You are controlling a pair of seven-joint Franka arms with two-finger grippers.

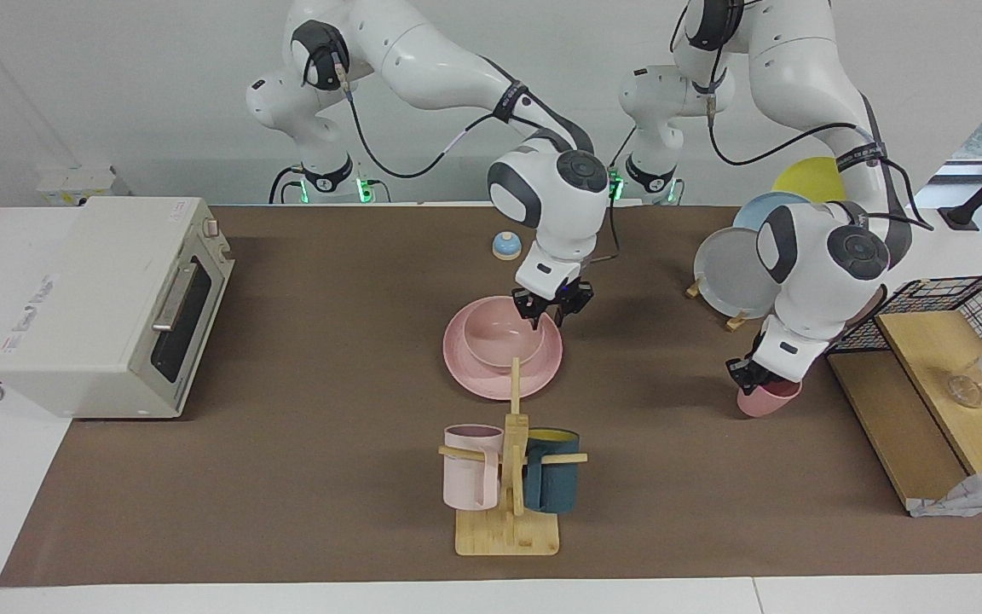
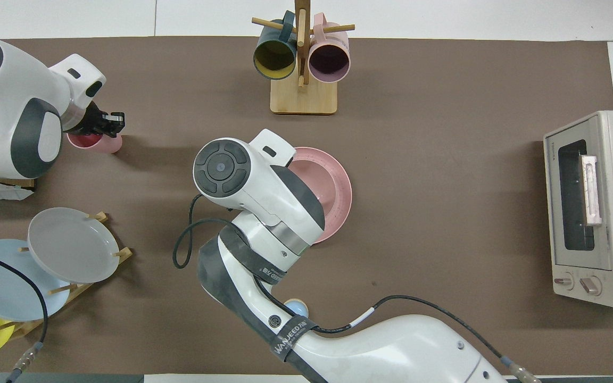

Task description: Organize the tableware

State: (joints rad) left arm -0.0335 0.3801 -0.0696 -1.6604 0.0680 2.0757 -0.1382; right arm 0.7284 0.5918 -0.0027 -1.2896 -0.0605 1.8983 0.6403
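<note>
The pink bowl (image 1: 504, 338) sat in the pink plate (image 1: 502, 372) at the middle of the surface (image 1: 303, 477), and the pink cup (image 1: 769, 398) stood upright well apart from them, toward the left arm's end, just beside the wooden board (image 1: 887, 431) under the wire basket (image 1: 968, 303). The step in hand appeared to be 2 moves at once: the left gripper (image 1: 753, 377) taking the cup, and the right gripper (image 1: 549, 314) letting go at the bowl. Done well, the left arm would lift the cup straight up before travelling, so that its base did not drag on the surface or knock the board, and would carry it level toward the bowl. The right arm would do best to rise clear of the bowl's rim first, without tipping it, and leave the middle free. The left gripper's jaws were closed on the cup at its rim, on the side toward the plate, with the cup apparently resting on the surface and not yet raised. The right gripper hung at the bowl's rim on the side toward the pink cup; its jaws looked partly open, and I could not tell whether a fingertip touched the rim. The mug rack (image 1: 508, 477), farther from the robots than the plate, stood in nobody's way.
</note>
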